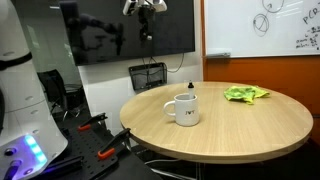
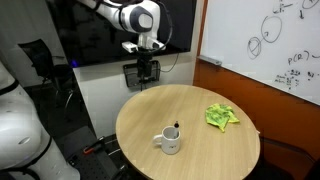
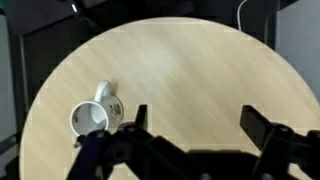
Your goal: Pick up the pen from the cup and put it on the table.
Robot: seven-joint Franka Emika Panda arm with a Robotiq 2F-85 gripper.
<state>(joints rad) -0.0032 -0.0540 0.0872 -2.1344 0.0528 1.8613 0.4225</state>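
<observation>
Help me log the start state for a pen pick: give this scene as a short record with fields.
table: round, light wood top
mug: white, upright on the table
pen: standing in the mug, dark tip above the rim
green item: crumpled, on the table, apart from the mug
tool: open, empty, raised well clear of the mug
task state: pen not yet picked
</observation>
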